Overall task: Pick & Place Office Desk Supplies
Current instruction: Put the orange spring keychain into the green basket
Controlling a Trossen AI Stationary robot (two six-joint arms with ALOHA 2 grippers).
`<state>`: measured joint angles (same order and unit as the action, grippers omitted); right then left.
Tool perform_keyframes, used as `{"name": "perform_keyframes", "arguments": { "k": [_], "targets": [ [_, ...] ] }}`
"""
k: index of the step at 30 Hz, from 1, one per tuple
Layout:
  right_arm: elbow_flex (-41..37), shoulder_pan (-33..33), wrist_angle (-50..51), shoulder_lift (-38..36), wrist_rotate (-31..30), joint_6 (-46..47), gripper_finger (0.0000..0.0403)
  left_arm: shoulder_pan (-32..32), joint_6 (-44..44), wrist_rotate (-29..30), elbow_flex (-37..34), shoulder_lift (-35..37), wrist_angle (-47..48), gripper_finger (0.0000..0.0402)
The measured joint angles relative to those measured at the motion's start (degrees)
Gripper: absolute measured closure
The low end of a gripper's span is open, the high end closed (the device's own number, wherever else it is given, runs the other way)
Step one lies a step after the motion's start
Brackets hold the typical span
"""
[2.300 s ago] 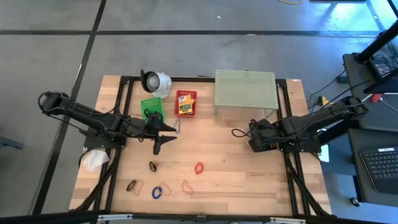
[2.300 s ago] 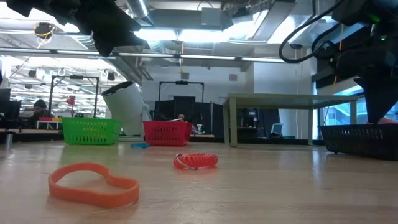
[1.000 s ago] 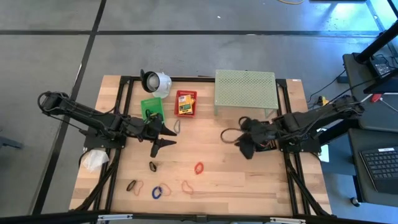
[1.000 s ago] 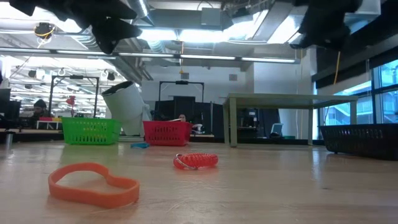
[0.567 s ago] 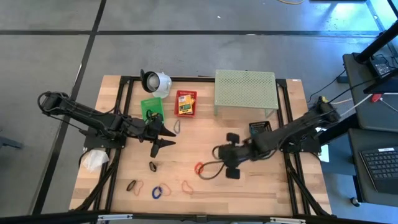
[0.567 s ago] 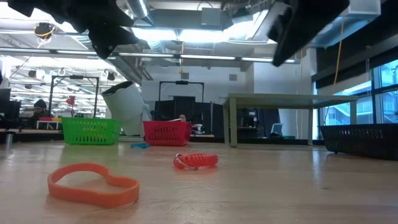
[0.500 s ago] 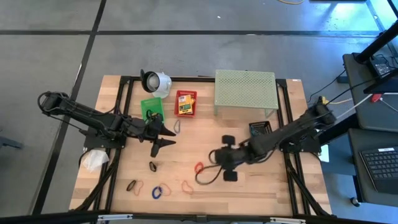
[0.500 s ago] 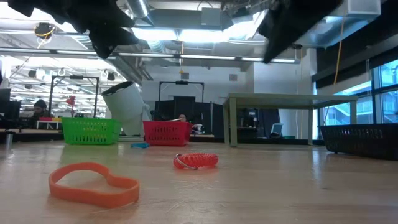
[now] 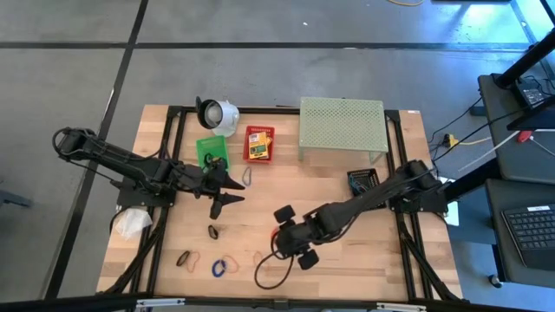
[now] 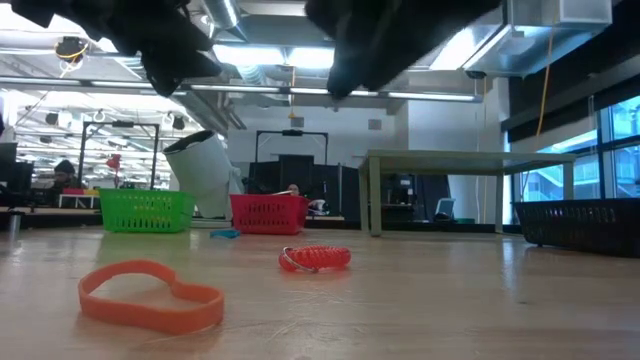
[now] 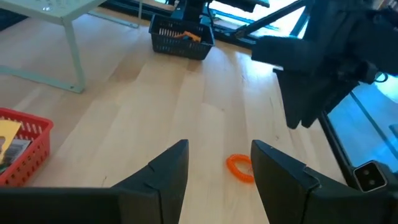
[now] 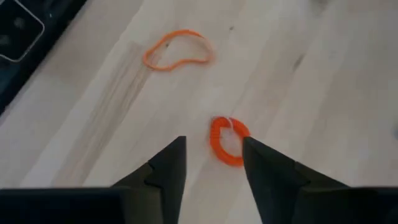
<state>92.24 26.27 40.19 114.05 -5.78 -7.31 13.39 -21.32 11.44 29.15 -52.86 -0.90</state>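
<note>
A red-orange coiled band (image 12: 227,142) lies flat on the wooden table, also seen in the low view (image 10: 315,258). My right gripper (image 12: 214,169) hovers above it, open, pointing steeply down, fingers on either side of it and clear; from above it covers most of the band (image 9: 284,236). An orange loop (image 12: 177,50) lies beyond it toward the near edge (image 9: 260,258). My left gripper (image 11: 217,168) waits open and bare left of centre (image 9: 232,192). Blue (image 9: 218,267) and black (image 9: 213,230) loops lie near the front. A crayon box (image 9: 257,147) sits in the red basket.
A green basket (image 9: 211,149) and a red basket (image 9: 258,132) stand at the back left beside a white round object (image 9: 217,113). The pale green shelf (image 9: 342,128) is at the back right, a black basket (image 9: 362,179) beside it. A black cable (image 9: 269,276) hangs from my right arm.
My right gripper has swung from beside the black basket at the right toward the table's left and near edge, rising a little and rolling its wrist, and now hangs over the red-orange coiled band. The bands have not moved.
</note>
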Motion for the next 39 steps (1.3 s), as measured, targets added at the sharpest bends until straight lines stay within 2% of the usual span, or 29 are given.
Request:
{"name": "perform_keyframes", "arguments": {
  "k": [5,10,26,39],
  "targets": [
    [0.77,-0.18,0.89,2.95,-3.97,-0.70,0.0194,0.00,-0.02,0.02,0.01,0.00,1.28,0.0233],
    [0.85,-0.67,-0.65,3.84,-2.39,-0.73,0.0169,0.00,-0.01,0.02,0.00,0.00,1.20,0.0233],
    [0.20,-4.23,-3.43,5.77,5.07,0.87,0.0190,0.00,0.25,0.04,0.01,0.00,1.17,0.0233],
    [0.20,-4.73,-4.45,11.21,6.90,0.85,0.0190,0.00,1.03,0.04,0.00,0.00,1.13,0.0233]
  ]
}}
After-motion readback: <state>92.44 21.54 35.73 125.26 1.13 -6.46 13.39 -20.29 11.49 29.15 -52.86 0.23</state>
